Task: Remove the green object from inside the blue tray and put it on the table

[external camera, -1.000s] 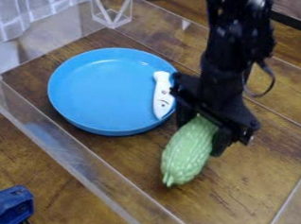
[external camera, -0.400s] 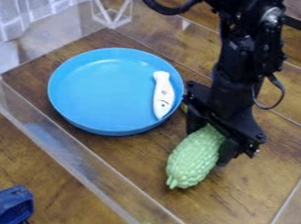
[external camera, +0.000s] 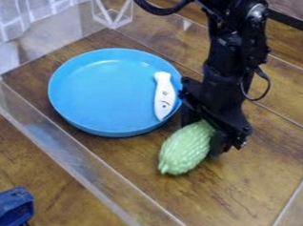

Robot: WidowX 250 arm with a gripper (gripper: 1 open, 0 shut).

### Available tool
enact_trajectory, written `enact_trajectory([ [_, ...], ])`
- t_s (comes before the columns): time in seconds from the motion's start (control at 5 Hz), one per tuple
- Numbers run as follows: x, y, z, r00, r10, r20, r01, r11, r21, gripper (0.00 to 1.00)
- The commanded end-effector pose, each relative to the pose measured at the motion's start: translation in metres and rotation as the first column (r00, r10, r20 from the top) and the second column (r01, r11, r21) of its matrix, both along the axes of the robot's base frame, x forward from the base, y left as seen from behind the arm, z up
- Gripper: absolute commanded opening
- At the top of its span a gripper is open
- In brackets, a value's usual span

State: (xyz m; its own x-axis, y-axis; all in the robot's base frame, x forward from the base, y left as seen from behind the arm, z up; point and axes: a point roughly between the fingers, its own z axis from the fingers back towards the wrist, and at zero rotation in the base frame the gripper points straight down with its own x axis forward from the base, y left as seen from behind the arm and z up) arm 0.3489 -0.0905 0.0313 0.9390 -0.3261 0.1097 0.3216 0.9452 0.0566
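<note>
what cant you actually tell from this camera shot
- Black gripper: its own body hides the fingertips, so whether they touch the pale green bumpy gourd-shaped object on the dark wood table is unclear.
- Small white toy fish in the round blue plastic tray: too blurred to make out fine detail.
- Blue thing: cut off at the corner.

Lab-like test bench: clear-walled wood table (external camera: pixel 257 202), mounted robot arm (external camera: pixel 234 48).

One camera looked down at an angle from above the table's (external camera: pixel 61 191) near clear edge, fairly close, framing the blue tray (external camera: pixel 98 103) and arm.
</note>
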Motion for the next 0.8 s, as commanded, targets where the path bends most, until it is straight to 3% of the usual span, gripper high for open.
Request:
enact_trajectory([
  [0.0,0.009,0.014,0.017,0.999,0.017,0.048,-0.015,0.999,-0.032,0.0],
  [0.4,0.001,0.034,0.013,0.999,0.034,-0.005,-0.035,0.998,-0.054,0.0],
  [0.6,-0.001,0.036,0.007,0.996,0.08,-0.024,-0.082,0.995,-0.062,0.0],
])
